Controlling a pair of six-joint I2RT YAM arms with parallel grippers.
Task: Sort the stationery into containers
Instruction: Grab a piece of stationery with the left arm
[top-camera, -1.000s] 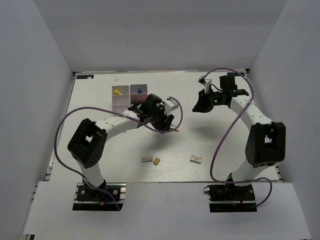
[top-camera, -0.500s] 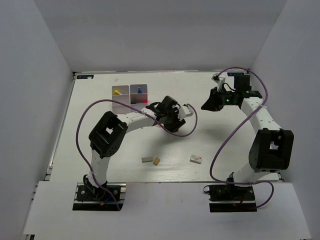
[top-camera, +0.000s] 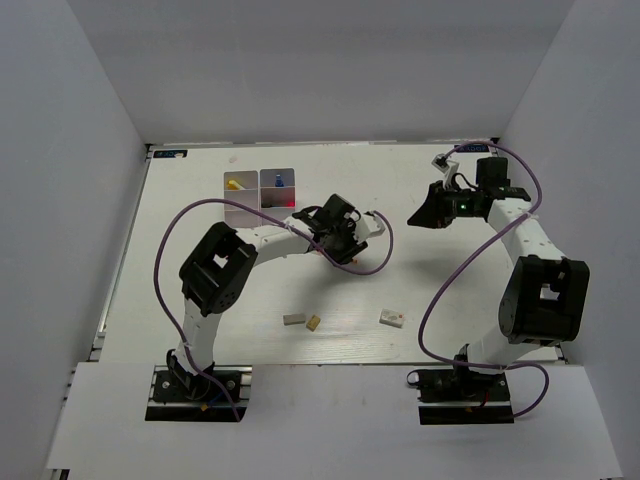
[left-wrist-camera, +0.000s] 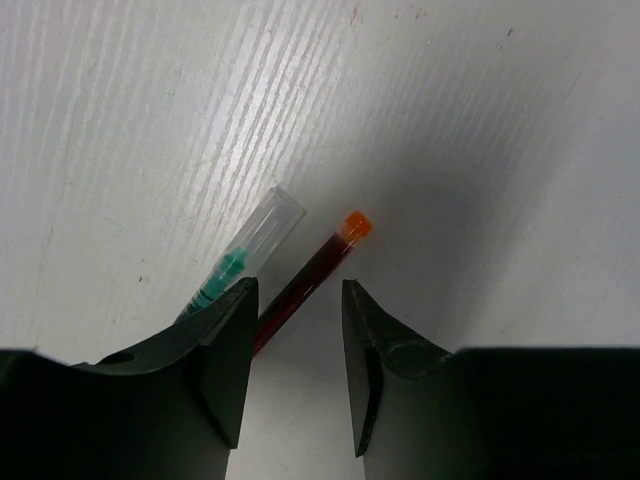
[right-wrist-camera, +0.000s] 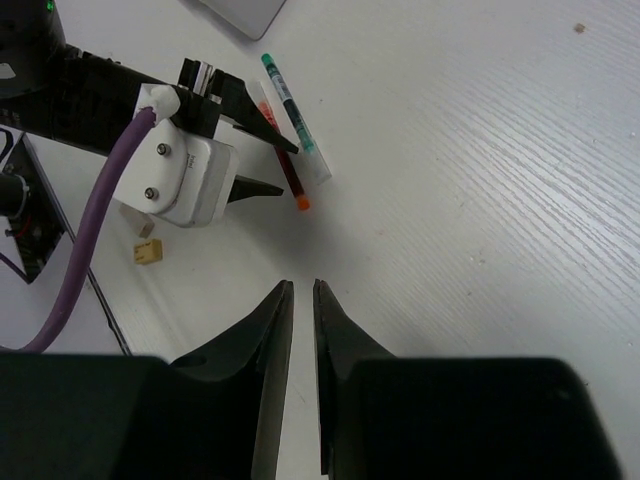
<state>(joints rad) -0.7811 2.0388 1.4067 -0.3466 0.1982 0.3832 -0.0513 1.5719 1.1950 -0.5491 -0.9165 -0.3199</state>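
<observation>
Red thin pen with orange tip (left-wrist-camera: 305, 280) points away between my left tool's (left-wrist-camera: 298, 300) parted, not-yet-gripping jaws, clear green-inked pen (left-wrist-camera: 245, 255) just beside.

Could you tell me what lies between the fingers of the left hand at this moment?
In the left wrist view, the red pen with the orange tip lies between the fingers of the left hand; the green pen sits just outside them.

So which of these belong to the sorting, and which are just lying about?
Sorting: white plastic grid organiser; dark red pen with orange tip; green pen with clear cap; grey block eraser; tan block eraser; white block eraser; blue-capped glue bottle; small yellow item in the organiser.
Lying about: only the arms' purple cables.
</observation>
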